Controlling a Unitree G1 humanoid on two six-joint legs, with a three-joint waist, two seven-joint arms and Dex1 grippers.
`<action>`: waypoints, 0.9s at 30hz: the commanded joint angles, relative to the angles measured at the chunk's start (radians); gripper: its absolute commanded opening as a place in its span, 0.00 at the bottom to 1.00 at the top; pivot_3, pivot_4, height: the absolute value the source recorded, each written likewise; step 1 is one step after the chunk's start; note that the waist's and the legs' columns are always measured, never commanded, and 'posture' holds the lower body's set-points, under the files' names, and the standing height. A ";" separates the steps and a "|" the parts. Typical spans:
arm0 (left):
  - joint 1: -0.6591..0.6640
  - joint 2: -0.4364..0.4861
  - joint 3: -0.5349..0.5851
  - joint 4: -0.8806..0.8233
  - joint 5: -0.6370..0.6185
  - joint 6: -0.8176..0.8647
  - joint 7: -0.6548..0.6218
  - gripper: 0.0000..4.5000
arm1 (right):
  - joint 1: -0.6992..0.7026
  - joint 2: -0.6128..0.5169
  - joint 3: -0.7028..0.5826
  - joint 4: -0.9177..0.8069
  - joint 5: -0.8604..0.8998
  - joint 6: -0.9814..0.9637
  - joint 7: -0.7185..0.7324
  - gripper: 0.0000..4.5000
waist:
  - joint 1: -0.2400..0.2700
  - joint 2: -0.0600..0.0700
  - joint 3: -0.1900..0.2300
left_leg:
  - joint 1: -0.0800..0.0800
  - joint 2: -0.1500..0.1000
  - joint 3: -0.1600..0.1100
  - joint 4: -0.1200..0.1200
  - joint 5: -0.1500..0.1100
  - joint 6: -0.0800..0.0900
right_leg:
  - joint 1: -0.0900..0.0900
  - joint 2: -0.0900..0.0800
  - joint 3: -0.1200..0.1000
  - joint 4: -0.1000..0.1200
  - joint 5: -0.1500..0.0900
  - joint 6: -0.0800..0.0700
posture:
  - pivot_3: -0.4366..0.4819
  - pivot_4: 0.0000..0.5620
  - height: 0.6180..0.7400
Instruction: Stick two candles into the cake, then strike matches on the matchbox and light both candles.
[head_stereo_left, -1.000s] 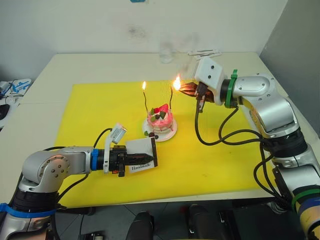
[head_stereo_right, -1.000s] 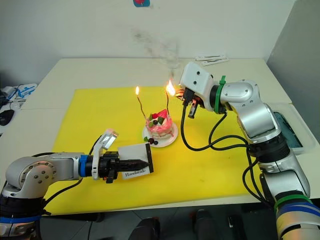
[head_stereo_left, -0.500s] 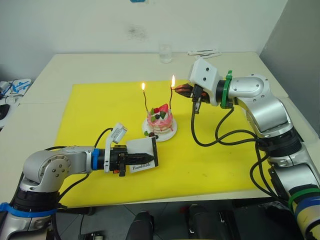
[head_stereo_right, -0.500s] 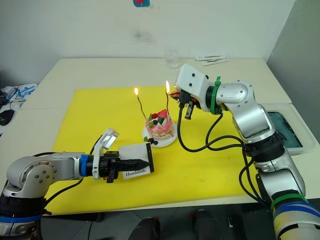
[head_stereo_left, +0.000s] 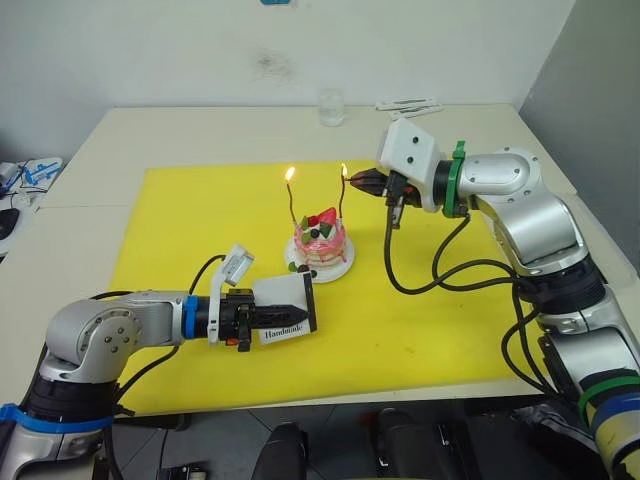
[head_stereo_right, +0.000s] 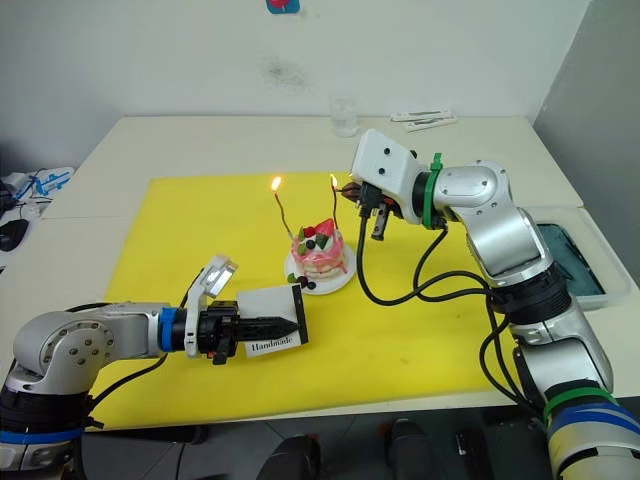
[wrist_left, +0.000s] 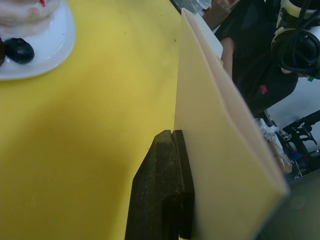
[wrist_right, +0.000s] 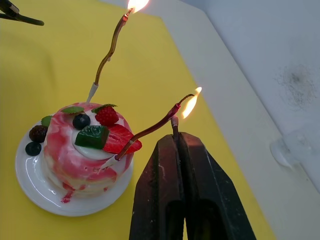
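Note:
The small pink-and-white cake (head_stereo_left: 320, 240) sits on its white plate (head_stereo_left: 340, 268) in the middle of the yellow mat. Two wavy candles stand in it, and both burn: the left candle (head_stereo_left: 290, 200) and the right candle (wrist_right: 150, 131). My right gripper (head_stereo_left: 362, 181) hovers just right of the right candle's flame, shut on a short match (wrist_right: 173, 121) whose tip is close to that flame. My left gripper (head_stereo_left: 298, 317) is low over the mat in front of the cake. It is shut on the white matchbox (head_stereo_left: 285, 305), which stands on edge.
The yellow mat (head_stereo_left: 180, 230) covers most of the table. A clear glass (head_stereo_left: 330, 105) and some white items (head_stereo_left: 408, 103) stand at the far edge. A teal tray (head_stereo_right: 575, 255) lies at the right side. Dark berries (wrist_right: 35, 140) rest on the plate.
The big flare at the right candle has shrunk to a small steady flame. My right gripper has shifted slightly left toward the candle. The left arm and matchbox have not moved.

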 joint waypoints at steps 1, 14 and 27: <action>-0.012 0.004 0.016 -0.001 -0.004 -0.012 -0.012 0.00 | -0.012 -0.009 -0.010 -0.046 -0.009 -0.023 0.005 0.01 | 0.000 0.000 0.000 | 0.000 0.000 0.000 0.000 0.000 0.000 | 0.000 0.000 0.000 0.000 0.000 0.000 | 0.48 0.27 1.00; -0.018 0.004 0.011 0.001 -0.005 -0.010 -0.014 0.00 | -0.007 -0.008 -0.010 -0.059 -0.009 -0.023 0.006 0.01 | 0.000 0.000 0.000 | 0.000 0.000 0.000 0.000 0.000 0.000 | 0.000 0.000 0.000 0.000 0.000 0.000 | 0.48 0.27 1.00; -0.022 0.003 0.007 0.001 -0.005 -0.008 -0.016 0.00 | -0.004 -0.010 -0.011 -0.064 -0.010 -0.017 0.004 0.01 | 0.000 0.000 0.000 | 0.000 0.000 0.000 0.000 0.000 0.000 | 0.000 0.000 0.000 0.000 0.000 0.000 | 0.48 0.27 1.00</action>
